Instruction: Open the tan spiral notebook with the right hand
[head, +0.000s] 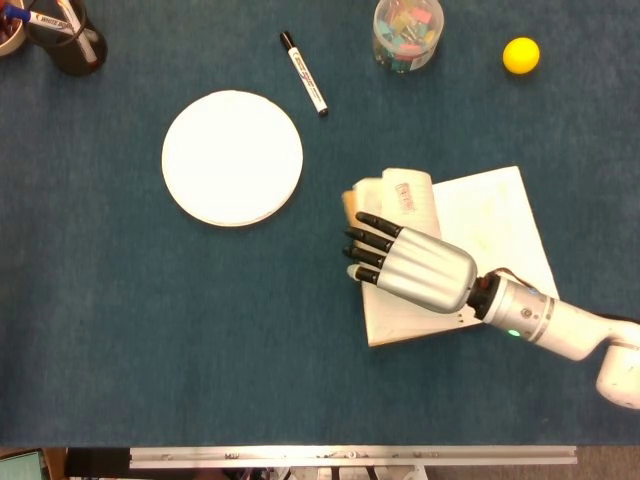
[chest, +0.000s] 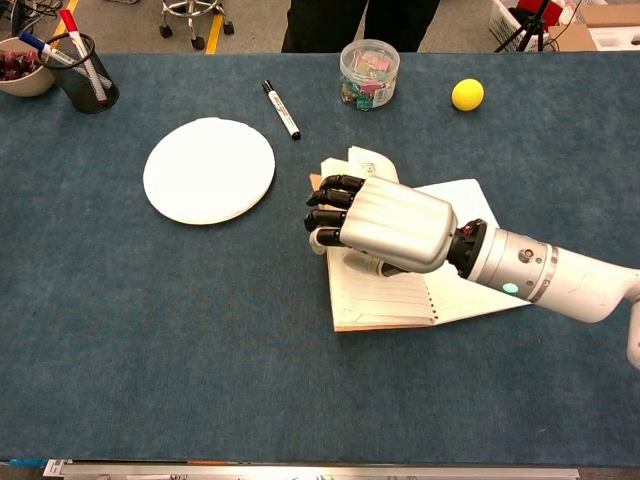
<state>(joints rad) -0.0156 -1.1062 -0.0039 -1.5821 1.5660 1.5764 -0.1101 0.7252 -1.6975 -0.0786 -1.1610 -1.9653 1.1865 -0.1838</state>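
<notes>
Your right hand (chest: 385, 225) presses flat, gripping nothing, on the notebook (chest: 385, 290) cover nearly folded over; next, lift clear gently.

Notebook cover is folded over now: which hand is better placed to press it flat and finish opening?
The right hand. It lies over the open notebook, its fingers at the flipped cover and pages near the left edge. The left hand shows in neither view.
</notes>
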